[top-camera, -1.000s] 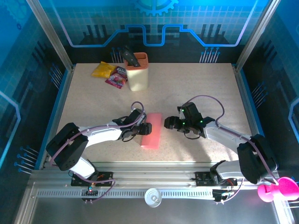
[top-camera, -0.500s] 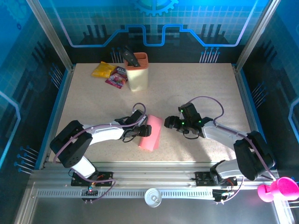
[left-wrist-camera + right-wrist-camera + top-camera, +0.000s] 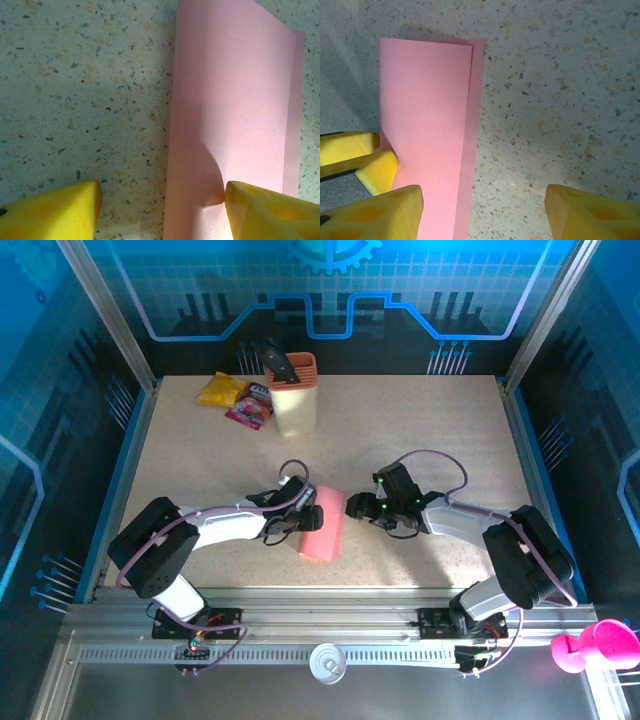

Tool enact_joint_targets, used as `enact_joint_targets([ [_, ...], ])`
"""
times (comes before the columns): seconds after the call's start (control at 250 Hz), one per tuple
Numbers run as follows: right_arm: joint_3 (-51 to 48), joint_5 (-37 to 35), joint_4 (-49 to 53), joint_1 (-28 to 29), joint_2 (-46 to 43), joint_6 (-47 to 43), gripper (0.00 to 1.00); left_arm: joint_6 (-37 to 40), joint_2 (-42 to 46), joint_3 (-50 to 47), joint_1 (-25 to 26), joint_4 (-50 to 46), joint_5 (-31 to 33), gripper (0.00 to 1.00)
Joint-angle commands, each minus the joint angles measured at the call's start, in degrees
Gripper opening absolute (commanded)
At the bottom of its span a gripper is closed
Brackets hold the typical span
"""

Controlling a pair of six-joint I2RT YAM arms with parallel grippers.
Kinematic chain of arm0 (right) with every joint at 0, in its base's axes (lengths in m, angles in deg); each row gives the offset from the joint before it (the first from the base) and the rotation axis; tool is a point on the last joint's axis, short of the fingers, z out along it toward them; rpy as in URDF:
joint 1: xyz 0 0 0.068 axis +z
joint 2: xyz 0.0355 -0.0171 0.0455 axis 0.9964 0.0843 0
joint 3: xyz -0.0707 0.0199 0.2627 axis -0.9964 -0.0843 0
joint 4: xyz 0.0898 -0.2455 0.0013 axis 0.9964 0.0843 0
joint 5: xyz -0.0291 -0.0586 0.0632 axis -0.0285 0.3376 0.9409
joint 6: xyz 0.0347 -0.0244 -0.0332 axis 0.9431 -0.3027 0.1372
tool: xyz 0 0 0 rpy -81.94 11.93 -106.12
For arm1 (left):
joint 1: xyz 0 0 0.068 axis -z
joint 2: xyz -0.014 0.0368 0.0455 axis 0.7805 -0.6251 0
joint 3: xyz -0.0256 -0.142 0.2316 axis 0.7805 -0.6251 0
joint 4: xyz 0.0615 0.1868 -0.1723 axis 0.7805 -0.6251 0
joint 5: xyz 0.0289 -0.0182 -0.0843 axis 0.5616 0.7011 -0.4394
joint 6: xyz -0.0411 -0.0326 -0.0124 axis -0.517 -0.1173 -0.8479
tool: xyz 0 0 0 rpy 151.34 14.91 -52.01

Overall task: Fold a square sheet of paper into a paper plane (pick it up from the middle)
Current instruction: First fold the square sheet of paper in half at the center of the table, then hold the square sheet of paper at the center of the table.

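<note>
Right gripper (image 3: 358, 508) shifted closer to the square sheet of paper (image 3: 322, 523), jaws wide, holding nothing, one finger (image 3: 375, 212) over its edge, contact unclear; sheet folded double, flat on the table (image 3: 420, 440) between both arms; left gripper (image 3: 308, 518) spread wide, one finger (image 3: 270, 210) pressing the sheet, grasping nothing.

The top camera looks down from behind the arms (image 3: 225, 525); both wrist cameras, close above the desk (image 3: 85, 75), share the square sheet of paper (image 3: 235, 100).
</note>
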Motion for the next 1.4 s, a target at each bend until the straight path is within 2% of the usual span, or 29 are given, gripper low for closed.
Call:
enact_joint_targets([
  [0.0,1.25,0.50,-0.98,0.58,0.29,0.57,0.62,-1.70,0.00,1.50,0.31,-0.25,0.53,0.68],
  [0.084,1.55,0.41,-1.25,0.61,0.20,0.59,0.58,-1.79,0.23,1.65,0.30,0.12,0.02,0.68],
  [0.216,2.36,0.42,-1.23,0.55,0.47,0.61,0.46,-1.73,0.20,1.91,0.26,0.61,-0.56,0.68],
  [0.36,3.18,0.75,-1.21,0.57,1.01,0.53,0.22,-1.75,-0.18,1.70,0.31,1.45,-1.59,0.68],
  [0.475,3.45,0.68,-1.10,0.58,1.26,0.58,0.09,-1.79,-0.54,1.45,0.29,2.07,-2.03,0.68],
  [0.879,4.19,0.97,-0.65,0.82,2.02,0.15,0.00,-1.06,-1.68,0.71,0.29,3.39,-2.83,0.68],
  [1.398,4.39,0.73,0.63,0.88,1.29,-1.24,0.00,4.59,-1.35,0.67,0.31,3.23,-4.48,0.71],
])
